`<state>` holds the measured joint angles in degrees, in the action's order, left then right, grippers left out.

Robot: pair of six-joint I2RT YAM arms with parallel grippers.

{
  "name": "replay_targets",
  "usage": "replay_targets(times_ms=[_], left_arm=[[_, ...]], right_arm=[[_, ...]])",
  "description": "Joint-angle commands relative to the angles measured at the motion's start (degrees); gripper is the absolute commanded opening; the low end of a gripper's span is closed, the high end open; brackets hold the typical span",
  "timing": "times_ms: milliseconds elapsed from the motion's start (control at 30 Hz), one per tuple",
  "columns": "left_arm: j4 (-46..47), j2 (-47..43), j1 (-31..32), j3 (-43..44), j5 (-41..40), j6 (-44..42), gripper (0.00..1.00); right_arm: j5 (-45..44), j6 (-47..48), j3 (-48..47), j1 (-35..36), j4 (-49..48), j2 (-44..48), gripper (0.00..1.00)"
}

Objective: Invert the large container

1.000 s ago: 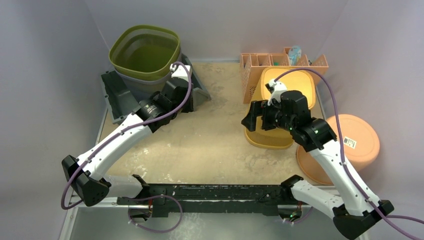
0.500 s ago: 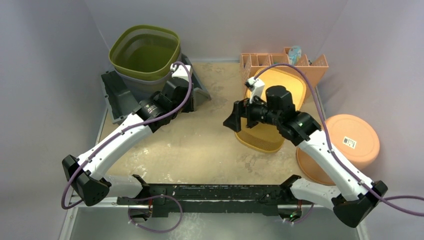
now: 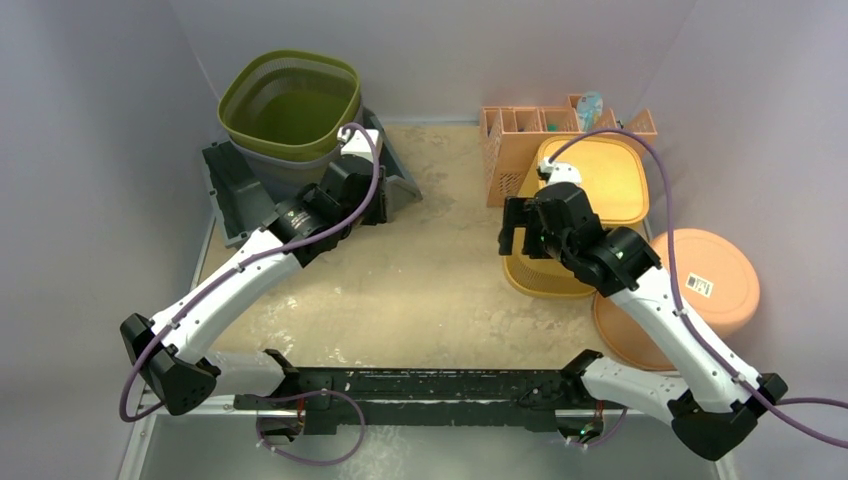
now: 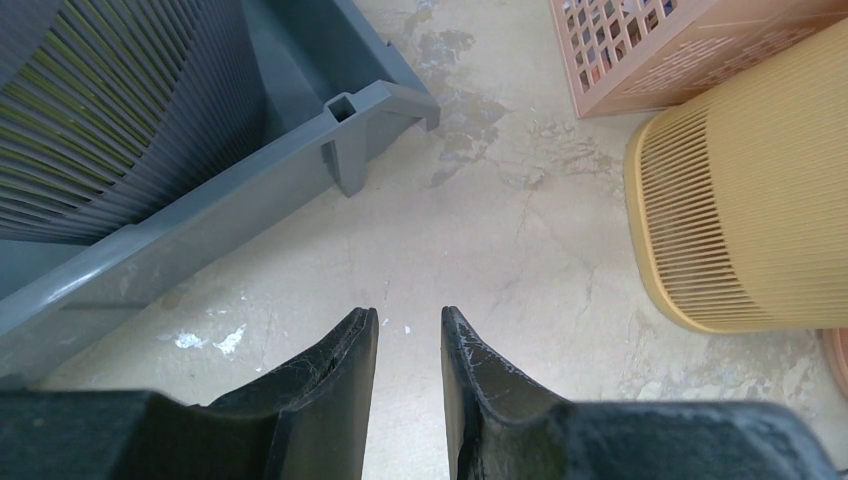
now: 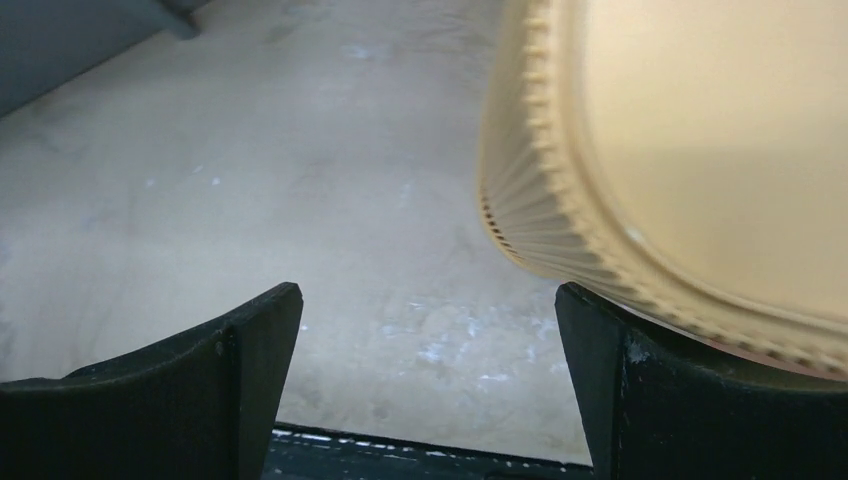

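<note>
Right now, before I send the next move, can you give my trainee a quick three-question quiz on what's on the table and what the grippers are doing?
1. True or false: the right gripper is shut on the yellow container.
2. The green container stands in: A) the grey tray, B) the pink lattice basket, C) the round orange tub.
3. What lies between the left gripper's fingers?
Key: 1 false, its jaws stand wide open beside the container. 2 A. 3 nothing; only bare table shows through the narrow gap.
</note>
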<state>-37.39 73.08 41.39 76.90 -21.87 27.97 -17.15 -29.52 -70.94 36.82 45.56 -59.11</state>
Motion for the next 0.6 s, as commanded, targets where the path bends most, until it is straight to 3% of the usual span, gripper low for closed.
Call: replay_targets(times_ms=[0, 167, 300, 433, 567], left_arm=[[2.37, -1.18, -0.12, -0.52, 1.74, 0.26, 0.29], [2.47, -1.63, -0.09, -0.92, 1.97, 0.51, 0.29], [1.77, -2.68, -0.08, -1.11, 0.52, 0.31, 0.29], [1.08, -3.27, -0.08, -1.54, 0.33, 1.00, 0.29], [0.71, -3.85, -0.08, -2.08, -0.38, 1.34, 0.29]], right_arm=[[-13.23, -3.96, -3.67, -0.37, 5.70, 1.51, 1.00], [11.11, 7.48, -1.52, -0.32, -11.74, 4.83, 1.00], [25.40, 10.57, -0.94, -0.26, -18.08, 3.46, 1.00], [25.69, 10.91, -0.03, -0.22, -21.48, 0.50, 1.00], [14.53, 9.47, -3.64, -0.12, -20.04, -5.96, 1.00]])
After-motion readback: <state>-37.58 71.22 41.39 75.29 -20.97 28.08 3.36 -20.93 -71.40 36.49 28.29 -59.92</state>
